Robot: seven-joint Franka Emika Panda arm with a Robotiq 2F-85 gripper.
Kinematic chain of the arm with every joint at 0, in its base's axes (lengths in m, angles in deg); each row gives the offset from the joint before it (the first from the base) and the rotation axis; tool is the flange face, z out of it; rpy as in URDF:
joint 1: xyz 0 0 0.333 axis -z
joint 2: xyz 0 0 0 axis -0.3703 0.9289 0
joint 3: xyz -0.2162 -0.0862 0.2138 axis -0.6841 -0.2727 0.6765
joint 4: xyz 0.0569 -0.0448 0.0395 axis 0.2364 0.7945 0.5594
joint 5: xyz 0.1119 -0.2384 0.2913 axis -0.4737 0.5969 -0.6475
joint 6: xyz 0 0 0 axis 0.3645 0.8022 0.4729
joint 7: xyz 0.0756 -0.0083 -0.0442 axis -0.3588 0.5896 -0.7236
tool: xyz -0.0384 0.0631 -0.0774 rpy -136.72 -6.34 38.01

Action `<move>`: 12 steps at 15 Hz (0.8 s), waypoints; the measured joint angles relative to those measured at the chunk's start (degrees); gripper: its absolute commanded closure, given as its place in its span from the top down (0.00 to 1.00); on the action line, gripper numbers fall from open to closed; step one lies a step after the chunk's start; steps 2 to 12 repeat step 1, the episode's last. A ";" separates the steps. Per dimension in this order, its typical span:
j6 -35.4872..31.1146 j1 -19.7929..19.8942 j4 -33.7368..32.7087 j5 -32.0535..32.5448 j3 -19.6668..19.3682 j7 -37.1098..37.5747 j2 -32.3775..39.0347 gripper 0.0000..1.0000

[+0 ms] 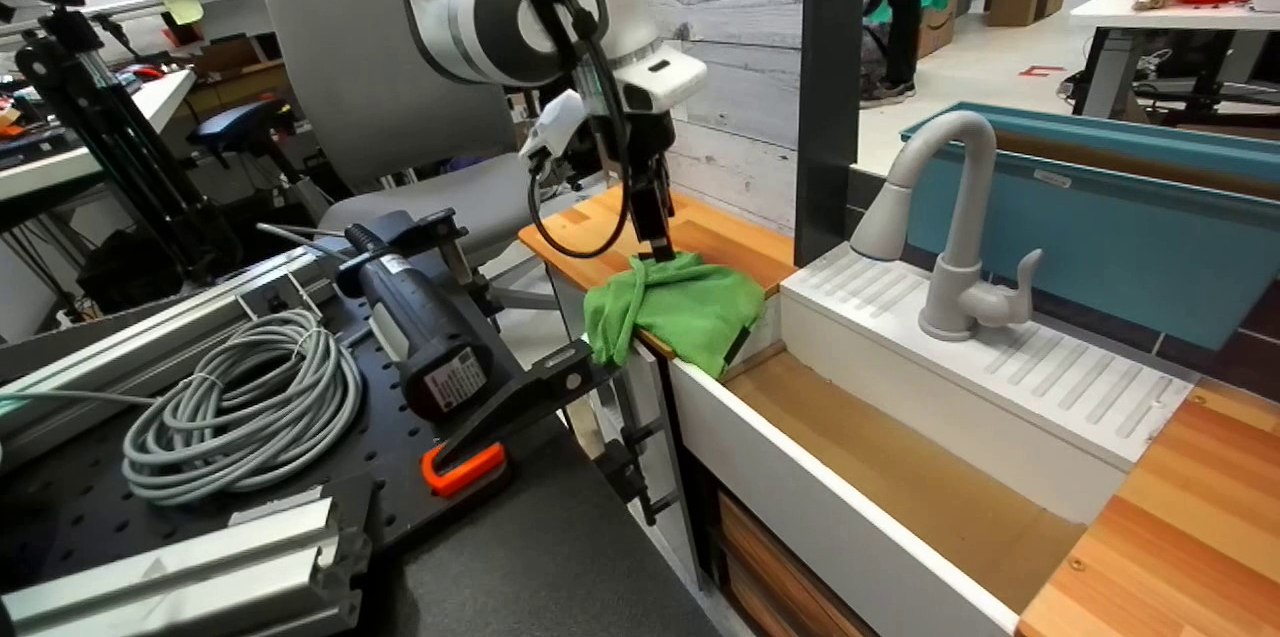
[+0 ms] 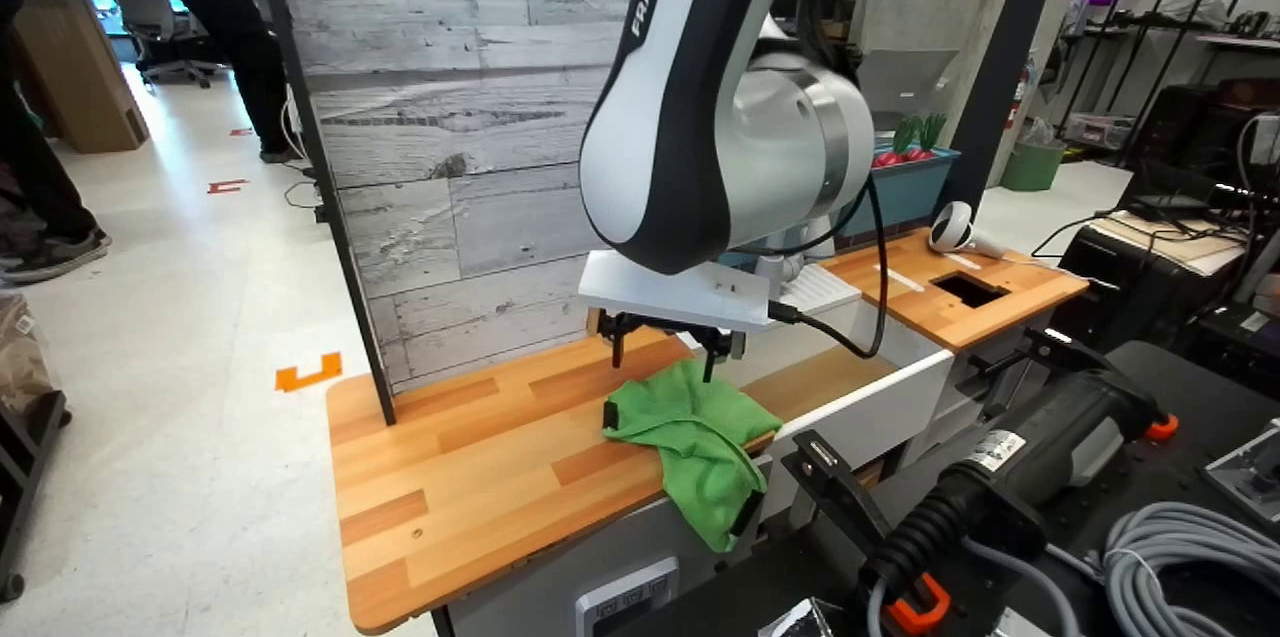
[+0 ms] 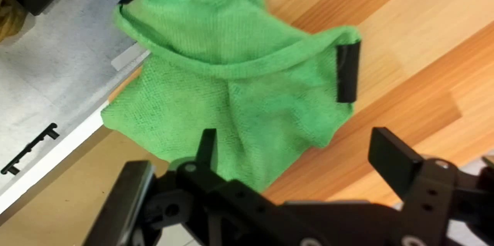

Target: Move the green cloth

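Black jointed two-finger end effector (image 3: 292, 143) is right up by the lens in the wrist view, fingers (image 3: 393, 159) spread well apart. One tip (image 3: 208, 145) at about 7 o'clock from centre overlaps the crumpled green textured cloth (image 3: 231, 99), the other at 4 o'clock shows against the orange-and-tan wooden block-patterned bench (image 3: 424, 64). Honestly can't tell whether either tip touches the cloth.

Cloth-wise: it's sprawled over the edge of the bench in both exterior views, part of it draping down, and a corner of it sticking out over the boxy white sink (image 1: 800, 507) with a flat brown bottom. Wrist view has the sink down at 8 o'clock and the cloth running from roughly 11 to 6, with a short black strip (image 3: 348, 72) on its border between 2 and 3.

Take the cloth as the middle of the clock in an exterior view: pale grey curved-neck faucet (image 1: 970, 217) between 2 and 3, a long teal rectangular trough (image 1: 1100, 227) just behind it, a cylindrical black-and-grey tool (image 1: 440, 357) at 9, looped grey cable (image 1: 165, 457) past that, and a bright orange U-shaped piece (image 1: 475, 469) at 8. That tool and the cable are on a black perforated board (image 1: 390, 477). Also in an exterior view, the rounded white-and-black robot arm (image 2: 690, 137) hangs at 12 o'clock from the cloth, and a grey weathered-looking wood-plank panel (image 2: 450, 117) stands between 10 and 11
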 measured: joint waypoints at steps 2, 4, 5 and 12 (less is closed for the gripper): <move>-0.09 -0.51 1.40 -0.11 0.22 0.01 -1.46 1.00; -0.09 -0.51 1.40 -0.11 0.22 0.01 -1.46 1.00; -0.09 -0.51 1.40 -0.11 0.22 0.01 -1.46 1.00; -0.09 -0.51 1.40 -0.11 0.22 0.01 -1.46 1.00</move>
